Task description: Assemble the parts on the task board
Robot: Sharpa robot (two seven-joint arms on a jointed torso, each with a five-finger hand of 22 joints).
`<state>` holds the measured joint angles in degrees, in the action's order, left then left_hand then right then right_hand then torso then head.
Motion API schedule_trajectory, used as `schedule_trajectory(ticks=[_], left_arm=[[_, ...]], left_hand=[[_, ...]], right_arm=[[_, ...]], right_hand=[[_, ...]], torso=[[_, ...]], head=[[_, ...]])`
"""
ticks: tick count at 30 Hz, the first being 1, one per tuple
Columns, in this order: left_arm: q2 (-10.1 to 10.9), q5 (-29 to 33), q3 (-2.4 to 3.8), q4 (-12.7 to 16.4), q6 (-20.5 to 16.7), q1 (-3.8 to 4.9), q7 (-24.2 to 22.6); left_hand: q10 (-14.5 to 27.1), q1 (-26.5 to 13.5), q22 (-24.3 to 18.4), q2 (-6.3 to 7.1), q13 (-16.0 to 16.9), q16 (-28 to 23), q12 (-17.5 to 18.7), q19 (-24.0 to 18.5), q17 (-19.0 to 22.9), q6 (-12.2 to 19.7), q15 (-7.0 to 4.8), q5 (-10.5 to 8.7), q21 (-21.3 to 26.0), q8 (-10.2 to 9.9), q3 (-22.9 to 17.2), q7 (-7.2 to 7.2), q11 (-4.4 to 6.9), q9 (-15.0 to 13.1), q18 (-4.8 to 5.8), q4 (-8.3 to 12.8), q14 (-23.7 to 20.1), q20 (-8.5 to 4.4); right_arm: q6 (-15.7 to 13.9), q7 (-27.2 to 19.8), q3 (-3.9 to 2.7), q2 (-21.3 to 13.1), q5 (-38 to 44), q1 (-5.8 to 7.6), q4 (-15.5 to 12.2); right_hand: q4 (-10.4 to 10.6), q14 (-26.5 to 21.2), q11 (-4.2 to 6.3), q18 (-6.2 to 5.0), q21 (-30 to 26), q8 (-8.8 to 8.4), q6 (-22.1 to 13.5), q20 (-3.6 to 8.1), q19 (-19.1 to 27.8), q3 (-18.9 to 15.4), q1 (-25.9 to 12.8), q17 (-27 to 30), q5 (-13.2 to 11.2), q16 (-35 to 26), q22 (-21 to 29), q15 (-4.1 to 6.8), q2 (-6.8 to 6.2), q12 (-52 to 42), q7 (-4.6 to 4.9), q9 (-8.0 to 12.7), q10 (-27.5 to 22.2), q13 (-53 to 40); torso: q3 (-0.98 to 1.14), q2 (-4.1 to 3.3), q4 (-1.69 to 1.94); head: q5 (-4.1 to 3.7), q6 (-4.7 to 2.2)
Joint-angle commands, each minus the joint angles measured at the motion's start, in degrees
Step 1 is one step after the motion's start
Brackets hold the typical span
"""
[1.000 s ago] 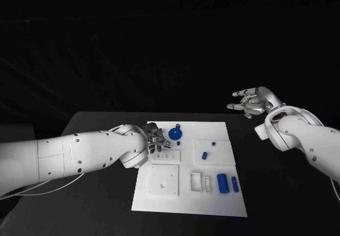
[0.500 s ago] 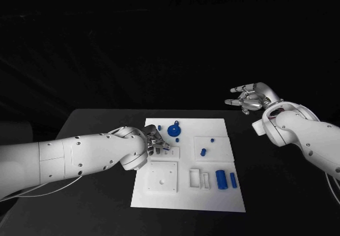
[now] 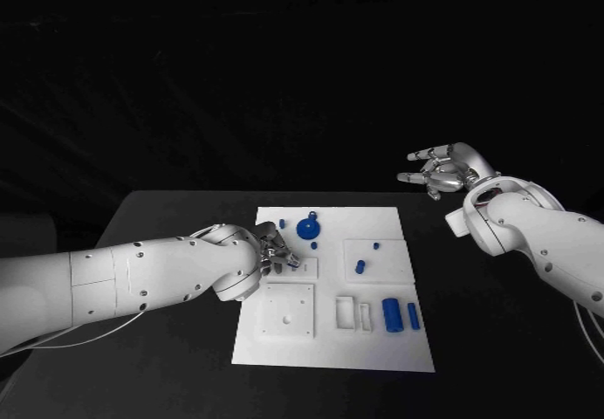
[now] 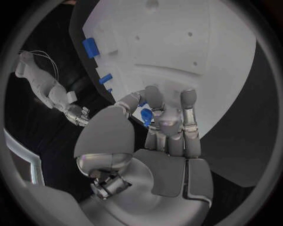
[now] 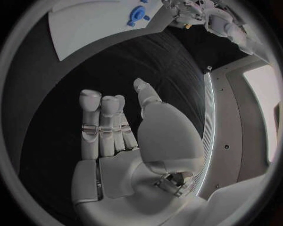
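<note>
The white task board [image 3: 333, 349] lies in the middle of the table. My left hand [image 3: 275, 247] hovers over the board's left edge, fingers curled, pinching a small blue part [image 4: 145, 117] between thumb and fingers. Beside it on the board sit a blue disc with a stub [image 3: 307, 229] and a small blue peg [image 3: 313, 244]. Two more pegs [image 3: 359, 266] stand at the middle right, and two blue cylinders [image 3: 392, 314] lie near the front right. My right hand [image 3: 443, 172] is raised beyond the board's far right corner, fingers spread and holding nothing.
A white square plate [image 3: 288, 316] and narrow white frames [image 3: 353, 312] lie on the board's near half. Black table [image 3: 164, 227] surrounds the board. In the right wrist view the board [image 5: 88, 23] and blue disc [image 5: 138, 12] lie far from the palm.
The whole picture has shifted a little upward. Relative to the blue disc, my left hand has drawn slightly nearer along the board's left edge. The right hand stays raised and spread.
</note>
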<state>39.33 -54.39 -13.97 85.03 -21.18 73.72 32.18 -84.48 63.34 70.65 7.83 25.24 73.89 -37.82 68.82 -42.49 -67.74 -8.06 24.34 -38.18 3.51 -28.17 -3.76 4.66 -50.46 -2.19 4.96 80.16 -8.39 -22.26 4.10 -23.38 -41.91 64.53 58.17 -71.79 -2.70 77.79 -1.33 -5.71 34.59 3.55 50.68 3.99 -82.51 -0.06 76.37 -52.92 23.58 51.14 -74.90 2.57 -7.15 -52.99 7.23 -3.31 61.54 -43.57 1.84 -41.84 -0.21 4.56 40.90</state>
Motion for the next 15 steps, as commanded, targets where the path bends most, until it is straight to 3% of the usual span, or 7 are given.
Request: schedule_trajectory(ticks=[1, 5, 15], left_arm=[[-0.1, -0.6, 0.03, 0.0, 1.7, -0.06, 0.3], [-0.2, -0.6, 0.03, -0.2, 2.2, -0.07, 0.5], [-0.1, -0.6, 0.04, -0.3, 4.0, -0.07, 1.0]], left_hand=[[-2.3, 0.3, 0.5, -0.08, 0.1, 0.3, -0.4, 0.4, -0.3, -11.4, 0.12, -0.11, 0.4, 0.4, -2.0, 6.3, 0.72, -0.1, 0.2, 2.3, 0.5, 0.04], [-2.2, 0.4, 1.7, -0.1, 0.2, 0.7, -0.8, 0.8, -0.6, -11.2, 0.15, -0.06, 1.6, 0.3, -2.0, 6.37, 0.72, -1.4, 0.21, 2.0, 0.5, 0.21], [-2.2, 0.1, 3.0, -0.34, 0.2, 0.8, -0.8, 1.2, -0.9, -11.5, 0.24, -0.1, 2.6, 0.4, -2.0, 6.42, 0.7, -1.6, 0.12, 2.2, 0.6, 0.32]], right_arm=[[0.9, -0.2, -0.04, 0.1, -0.1, 0.02, 0.0], [1.0, -0.1, -0.04, 0.1, -0.1, 0.02, 0.0], [1.2, 0.0, -0.04, 0.1, -0.1, 0.02, 0.2]], right_hand=[[-0.2, -0.2, 0.25, -0.6, -0.3, -0.24, 0.3, -0.04, -0.5, 0.2, -0.4, 0.1, 0.3, -0.1, -3.6, 0.31, 0.03, -0.1, -0.06, 0.0, -0.1, 0.1], [-0.2, -0.2, 0.25, -0.6, -0.3, -0.24, 0.3, -0.04, -0.5, 0.2, -0.4, 0.1, 0.3, -0.1, -3.6, 0.31, 0.03, -0.1, -0.06, 0.0, -0.1, 0.1], [-0.3, -0.2, 0.25, -0.59, -0.3, -0.24, 0.3, -0.02, -0.6, 0.4, -0.4, 0.1, 0.4, -0.1, -3.6, 0.33, 0.12, -0.2, -0.05, 0.0, -0.1, 0.1]], torso=[[-0.03, 0.01, 0.01], [-0.03, 0.0, 0.04], [-0.05, -0.01, 0.03]], head=[[0.13, 0.14], [0.2, 0.27], [0.33, 0.53]])
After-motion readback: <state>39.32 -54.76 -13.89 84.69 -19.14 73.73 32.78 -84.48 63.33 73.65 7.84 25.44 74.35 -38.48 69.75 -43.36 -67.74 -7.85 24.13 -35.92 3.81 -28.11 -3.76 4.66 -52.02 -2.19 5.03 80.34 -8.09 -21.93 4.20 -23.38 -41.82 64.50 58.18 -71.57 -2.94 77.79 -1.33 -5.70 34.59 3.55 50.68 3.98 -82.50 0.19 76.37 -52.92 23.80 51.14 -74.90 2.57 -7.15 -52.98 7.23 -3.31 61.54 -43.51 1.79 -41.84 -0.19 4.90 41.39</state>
